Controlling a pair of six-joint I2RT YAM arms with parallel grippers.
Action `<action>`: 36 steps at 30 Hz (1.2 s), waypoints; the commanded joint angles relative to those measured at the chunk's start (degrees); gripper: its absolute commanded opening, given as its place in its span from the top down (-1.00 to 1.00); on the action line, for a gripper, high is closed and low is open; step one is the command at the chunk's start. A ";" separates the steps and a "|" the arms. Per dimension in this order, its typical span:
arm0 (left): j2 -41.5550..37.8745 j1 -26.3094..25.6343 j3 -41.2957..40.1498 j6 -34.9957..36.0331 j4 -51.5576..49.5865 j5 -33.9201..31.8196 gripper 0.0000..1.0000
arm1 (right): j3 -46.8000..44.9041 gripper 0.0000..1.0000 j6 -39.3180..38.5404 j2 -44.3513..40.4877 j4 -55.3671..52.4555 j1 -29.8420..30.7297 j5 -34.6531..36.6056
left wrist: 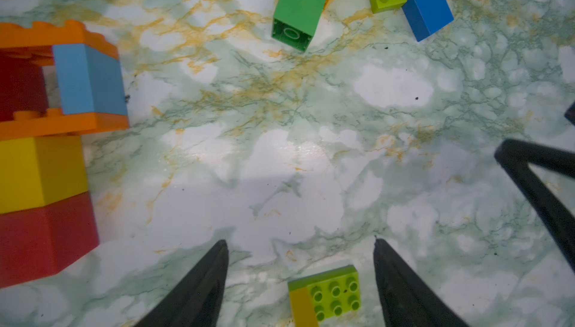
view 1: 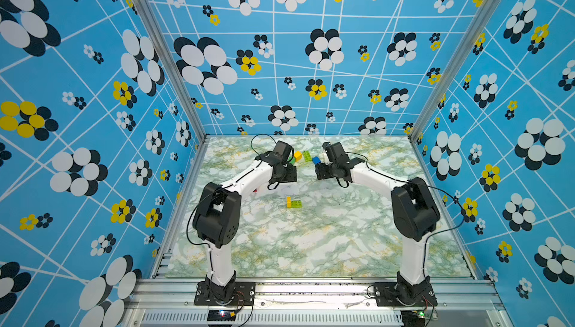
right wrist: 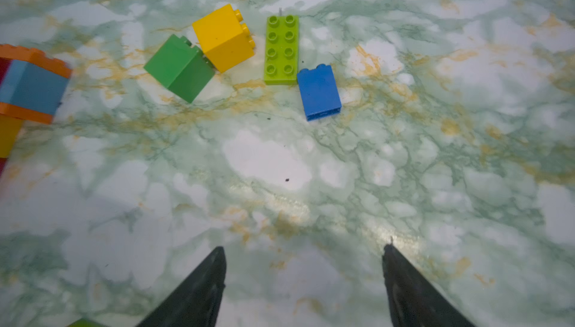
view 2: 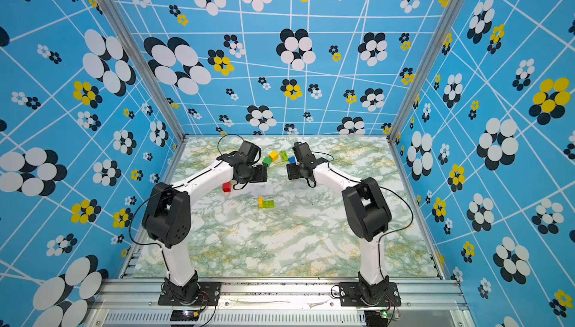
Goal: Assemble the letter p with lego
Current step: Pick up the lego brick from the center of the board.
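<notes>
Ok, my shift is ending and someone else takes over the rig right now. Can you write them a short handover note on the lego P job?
Left tool: open, empty. Right tool: open, empty.
Built piece: an orange, light blue and red loop over a yellow and red stem, on the table by the left arm. The frame edge cuts part of it off.
Loose, far middle: green brick, yellow brick, lime oblong, blue brick. Yellow-and-lime pair near the centre.
Done: the P looks assembled; neither tool touches it.
Left: check its hidden side, then probably close the right tool on the blue brick.
</notes>
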 commanded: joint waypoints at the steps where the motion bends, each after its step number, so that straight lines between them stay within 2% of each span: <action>1: -7.03 2.64 -7.50 -0.57 7.53 2.25 -0.51 | 8.05 -0.60 -4.43 4.92 -8.49 -0.87 -1.50; 7: -16.42 7.38 -21.13 -3.82 19.77 5.98 -0.51 | 25.41 -0.50 -10.37 17.61 -19.08 -1.41 -0.71; 12: -20.03 8.71 -26.41 -4.04 25.18 6.24 -0.53 | 36.02 -0.43 -12.95 24.47 -24.49 -1.95 0.10; 19: -20.50 9.12 -29.46 -4.90 28.87 7.60 -0.57 | 51.24 -0.36 -14.30 33.14 -32.90 -2.70 0.99; 23: -21.09 9.22 -30.62 -5.11 30.33 7.70 -0.62 | 56.53 -0.33 -14.80 36.28 -35.36 -3.04 0.16; 28: -22.23 9.19 -31.40 -5.56 30.70 7.04 -0.64 | 60.51 -0.17 -15.00 38.61 -36.88 -3.57 -2.46; 33: -22.70 9.28 -31.38 -5.71 30.11 7.07 -0.64 | 62.78 0.00 -15.68 40.16 -37.35 -3.66 -5.25; 36: -22.79 9.33 -31.38 -5.85 29.93 7.12 -0.64 | 63.16 0.03 -15.98 40.80 -37.26 -3.66 -5.26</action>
